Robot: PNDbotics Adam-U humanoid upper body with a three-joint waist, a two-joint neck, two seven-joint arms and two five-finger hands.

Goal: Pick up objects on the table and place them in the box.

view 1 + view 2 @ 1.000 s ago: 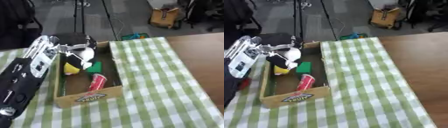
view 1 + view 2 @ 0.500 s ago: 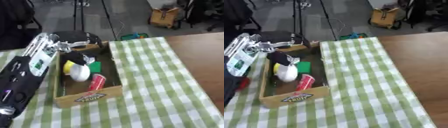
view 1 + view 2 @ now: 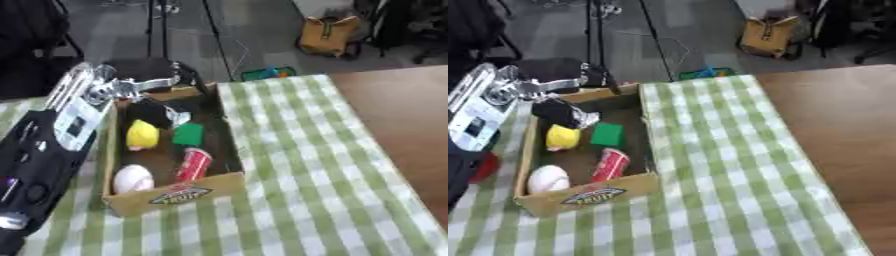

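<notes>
A cardboard box [image 3: 175,192] sits on a desk [image 3: 297,165] covered in green-and-white checked cloth. Inside lie a white ball [image 3: 132,178], a red can [image 3: 193,164], a yellow toy [image 3: 142,135], a green block [image 3: 187,134] and a black object [image 3: 151,112]. The robot's left hand [image 3: 149,80] hovers over the box's far end, its fingers [image 3: 179,75] curled. Its black arm runs down the left edge.

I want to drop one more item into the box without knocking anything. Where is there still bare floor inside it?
Inside the box, bare floor shows between the white ball and the yellow object, left of the red can. The far end is crowded: a black object, the green block and the left hand above the rim.
</notes>
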